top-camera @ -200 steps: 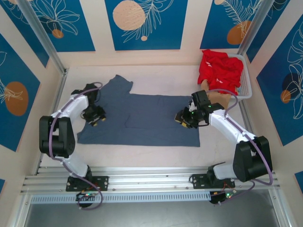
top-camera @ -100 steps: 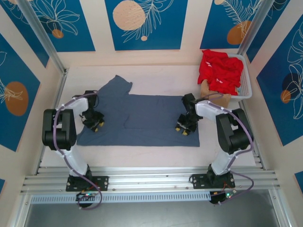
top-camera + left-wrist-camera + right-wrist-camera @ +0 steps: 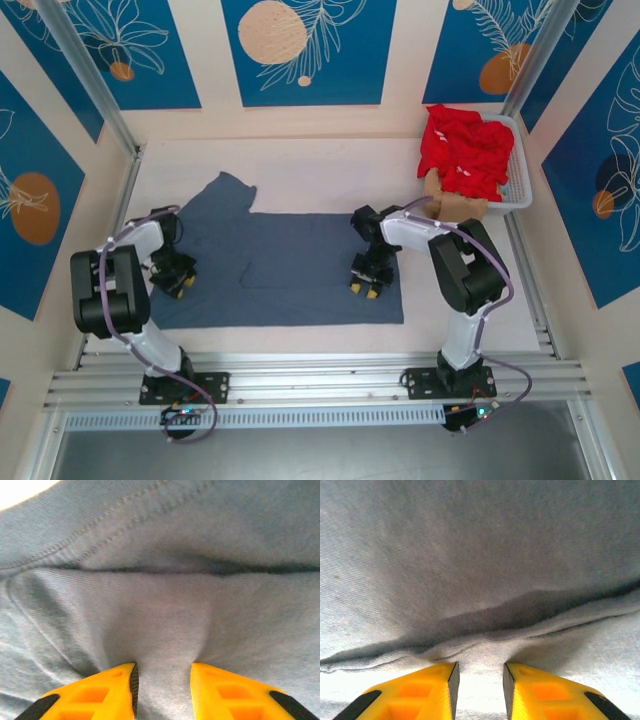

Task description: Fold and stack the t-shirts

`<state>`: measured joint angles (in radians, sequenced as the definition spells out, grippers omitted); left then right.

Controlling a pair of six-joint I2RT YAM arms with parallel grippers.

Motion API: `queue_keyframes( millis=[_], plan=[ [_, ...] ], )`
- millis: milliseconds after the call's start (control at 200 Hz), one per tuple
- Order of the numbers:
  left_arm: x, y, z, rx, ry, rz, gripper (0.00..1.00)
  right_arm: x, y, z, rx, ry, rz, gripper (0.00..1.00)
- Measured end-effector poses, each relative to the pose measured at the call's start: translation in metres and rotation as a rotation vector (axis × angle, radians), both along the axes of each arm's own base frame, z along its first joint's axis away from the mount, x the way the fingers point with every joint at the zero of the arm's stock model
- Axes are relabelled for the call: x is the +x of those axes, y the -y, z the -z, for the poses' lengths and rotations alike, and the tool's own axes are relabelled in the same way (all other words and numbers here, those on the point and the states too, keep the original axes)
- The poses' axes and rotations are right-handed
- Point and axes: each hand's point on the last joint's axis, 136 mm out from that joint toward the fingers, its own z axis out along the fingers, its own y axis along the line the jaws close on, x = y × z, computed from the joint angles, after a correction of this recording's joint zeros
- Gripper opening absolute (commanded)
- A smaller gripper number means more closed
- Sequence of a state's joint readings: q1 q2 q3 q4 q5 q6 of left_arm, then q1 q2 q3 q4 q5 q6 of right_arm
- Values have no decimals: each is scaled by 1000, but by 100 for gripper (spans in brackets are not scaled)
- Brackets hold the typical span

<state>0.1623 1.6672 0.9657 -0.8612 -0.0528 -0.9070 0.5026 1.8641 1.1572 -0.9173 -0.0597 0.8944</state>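
Evidently folding is in hand: the left gripper (image 3: 178,284) and right gripper (image 3: 365,288) are each parted over the blue-grey t-shirt (image 3: 290,262) near its sides. Next, I reckon, they must open wider.

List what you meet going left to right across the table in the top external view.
Left jaws, parted over cloth → blue-grey t-shirt → right jaws, parted over cloth → red t-shirts in the white basket.

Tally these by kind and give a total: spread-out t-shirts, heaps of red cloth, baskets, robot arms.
blue-grey t-shirt, spread out: 1
heap of red cloth: 1
white basket: 1
robot arms: 2 (left arm, right arm)
total: 5
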Motion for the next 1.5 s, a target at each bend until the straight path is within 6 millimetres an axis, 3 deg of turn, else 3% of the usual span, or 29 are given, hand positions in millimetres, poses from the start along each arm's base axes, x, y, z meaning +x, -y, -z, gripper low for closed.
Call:
queue_keyframes(
  millis=[120, 210, 295, 390, 495, 695, 815, 1010, 1130, 1365, 1495],
  plan=[
    [5, -2, -8, 5, 9, 11, 47, 7, 2, -6, -21, 31, -5, 41],
    [33, -2, -30, 21, 83, 54, 54, 20, 5, -20, -17, 120, -9, 45],
    [82, 4, -66, 40, 220, 121, 54, 43, 8, -44, 12, 238, -5, 44],
    [147, 19, -105, 50, 370, 212, 54, 88, 14, -70, 43, 373, 21, 43],
    [204, 33, -120, 56, 472, 290, 52, 134, 26, -82, 51, 478, 41, 42],
    [275, 44, -89, 48, 523, 365, 52, 190, 42, -75, 55, 561, 35, 41],
    [309, 45, -69, 49, 543, 372, 53, 206, 41, -73, 69, 589, 10, 41],
    [358, 47, -62, 42, 626, 335, 51, 220, 35, -81, 96, 630, -11, 40],
    [371, 50, -57, 9, 649, 257, 48, 220, 35, -81, 99, 630, -11, 40],
    [374, 57, -27, -86, 622, 51, 47, 221, 35, -81, 107, 629, -8, 39],
    [382, 59, -23, -120, 640, -34, 47, 219, 34, -79, 113, 624, -9, 39]
  ],
)
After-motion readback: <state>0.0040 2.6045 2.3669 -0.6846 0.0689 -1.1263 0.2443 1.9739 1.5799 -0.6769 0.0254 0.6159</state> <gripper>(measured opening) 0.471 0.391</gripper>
